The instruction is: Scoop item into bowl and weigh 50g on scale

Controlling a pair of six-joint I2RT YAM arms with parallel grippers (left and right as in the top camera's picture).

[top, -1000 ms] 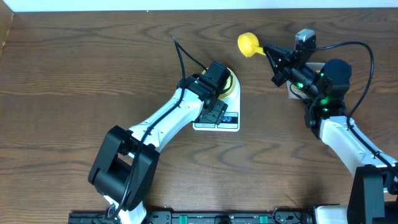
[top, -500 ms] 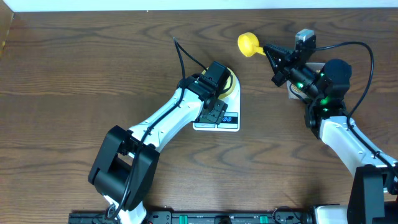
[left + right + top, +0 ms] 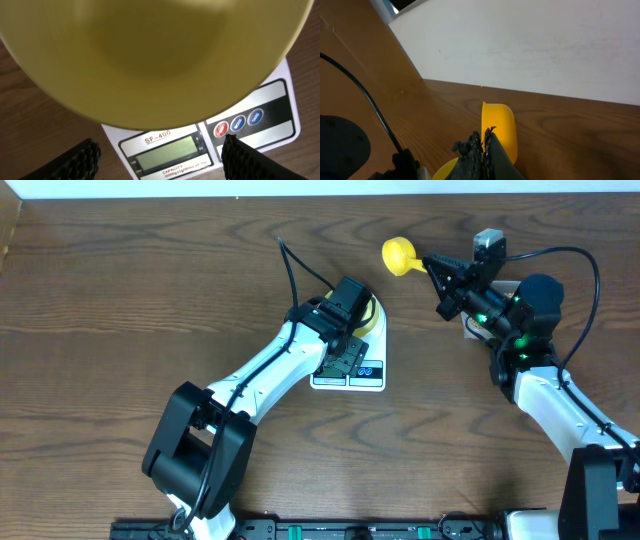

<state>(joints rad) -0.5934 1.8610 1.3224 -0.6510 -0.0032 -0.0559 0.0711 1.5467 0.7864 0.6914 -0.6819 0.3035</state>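
**Bringing the scoop across to the bowl without spilling**

The right gripper [image 3: 483, 146] is pinching the handle of the yellow scoop [image 3: 400, 252], with its fingers pressed together on it. It is holding the scoop upper right of centre in the overhead view, well apart from the bowl [image 3: 150, 50]. The pale yellow bowl is sitting on the white scale [image 3: 167, 136] in the middle of that frame, and in the left wrist view it is looking empty. The left gripper [image 3: 159, 147] is hovering just above the scale's display, fingers spread wide and pinching nothing. Some beans are showing in the container beneath the right gripper, but I cannot tell whether the scoop is loaded.

In my judgement, the step in hand is carrying the scoop to the bowl. To do it well, the right arm should be travelling slowly with the cup level, and tipping only over the bowl's middle. The left arm is covering part of the bowl from above, so it should be moving aside first. It should not be pressing on the platform, because any touch would be spoiling the reading.
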